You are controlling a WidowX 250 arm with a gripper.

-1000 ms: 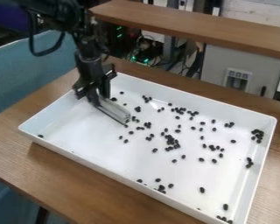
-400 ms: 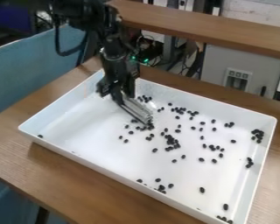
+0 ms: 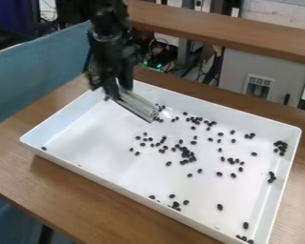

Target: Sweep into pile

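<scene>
Gripper (image 3: 115,94) is gripping metal bar (image 3: 137,106) near tray's (image 3: 95,143) far corner; beans (image 3: 186,154) are lying scattered inside tray. Likely between strokes; next move is probably needing bar low, pushing strays tray-centre.

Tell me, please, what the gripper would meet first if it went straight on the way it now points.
Most likely the floor of the white tray, met by the grooved metal bar that the gripper holds, perhaps with the black beans by the bar's end; its height is unclear.
</scene>
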